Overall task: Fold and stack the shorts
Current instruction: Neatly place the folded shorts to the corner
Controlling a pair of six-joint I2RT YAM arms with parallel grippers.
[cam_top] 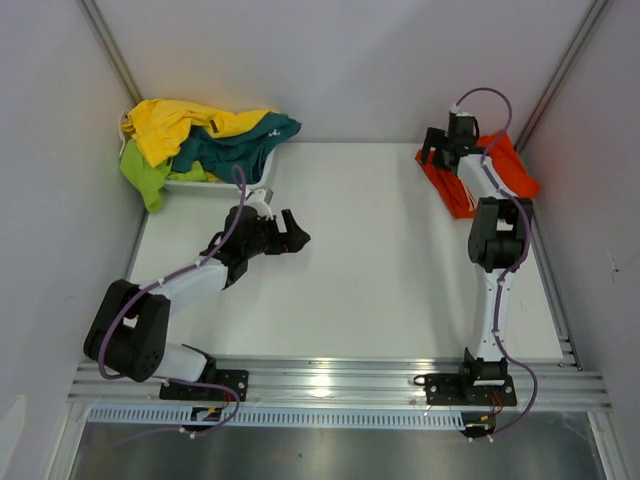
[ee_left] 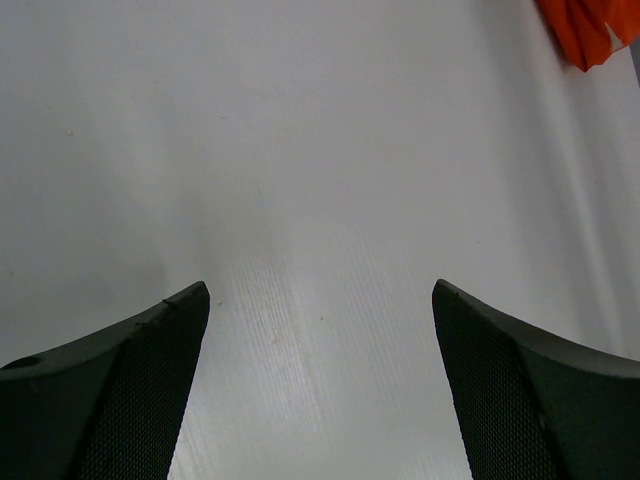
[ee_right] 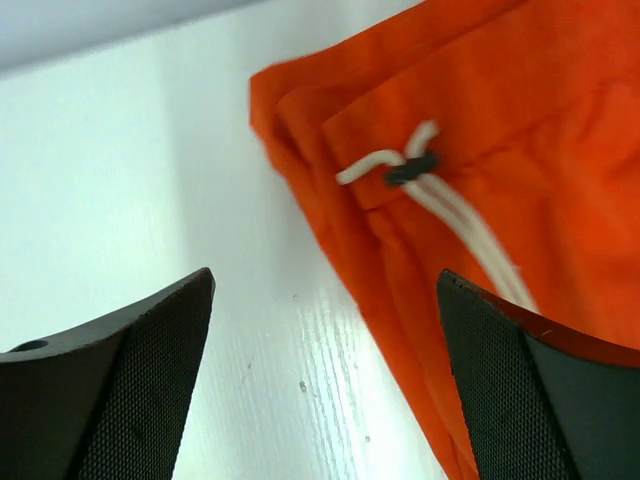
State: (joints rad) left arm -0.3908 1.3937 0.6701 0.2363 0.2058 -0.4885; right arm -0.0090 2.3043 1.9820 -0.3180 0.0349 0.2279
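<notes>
Folded orange shorts (cam_top: pixel 512 176) with a white drawstring (ee_right: pixel 452 203) lie at the table's far right. My right gripper (cam_top: pixel 437 152) hangs open over their left edge, nothing between its fingers; in the right wrist view the orange shorts (ee_right: pixel 520 110) fill the upper right, reaching under the right finger (ee_right: pixel 530 400). Yellow shorts (cam_top: pixel 175 122), teal shorts (cam_top: pixel 240 140) and lime-green shorts (cam_top: pixel 145 175) are heaped in the basket at the far left. My left gripper (cam_top: pixel 295 232) stands open and empty over bare table in the middle left. The left wrist view catches a corner of the orange shorts (ee_left: pixel 590 30).
The white plastic basket (cam_top: pixel 195 186) stands in the far left corner, clothes spilling over its rim. Grey walls close in both sides and the back. An aluminium rail (cam_top: pixel 330 375) with both arm bases runs along the near edge of the white table (cam_top: pixel 380 260).
</notes>
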